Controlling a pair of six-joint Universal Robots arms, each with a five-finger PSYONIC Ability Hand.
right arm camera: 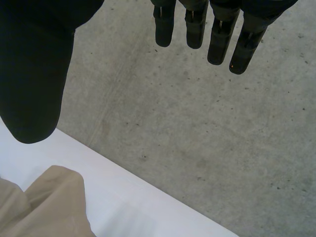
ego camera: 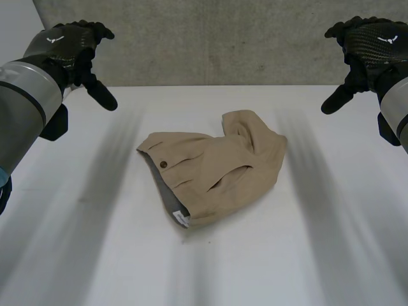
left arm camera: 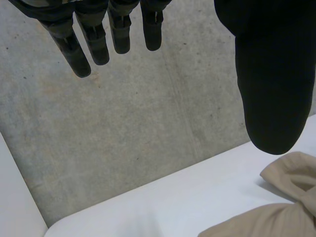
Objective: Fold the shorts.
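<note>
L hand [ego camera: 70,44] is up in the air over the table's far-L side, well apart from the shorts. In its wrist view the fingers [left arm camera: 81,54] are straight, side by side w/ small gaps, and the thumb [left arm camera: 274,89] sticks out wide from them. Hand is spread & empty. A concrete wall [ego camera: 217,38] stands behind it, and the white table [ego camera: 95,255] meets the wall's foot. A tan bit of cloth lies just beyond the thumb tip.

Shorts [ego camera: 217,166] lie mid-table, between the two hands and apart from both. They are tan, bunched in a rough lump, not flat. The waistband end points toward the L side w/ a dark button [ego camera: 164,164] showing. Grey lining gapes beneath the button, and a small white label [ego camera: 182,218] sits at the near edge. One part is flipped up & creased toward the far-R side.

R hand [ego camera: 370,44] mirrors the L: up in the air at the far-R side, well apart from the cloth. In its wrist view the fingers [right arm camera: 217,44] are straight and close together, thumb [right arm camera: 34,89] out wide. It is spread & empty too. A tan fold of the shorts lies on the table beyond its thumb tip.
</note>
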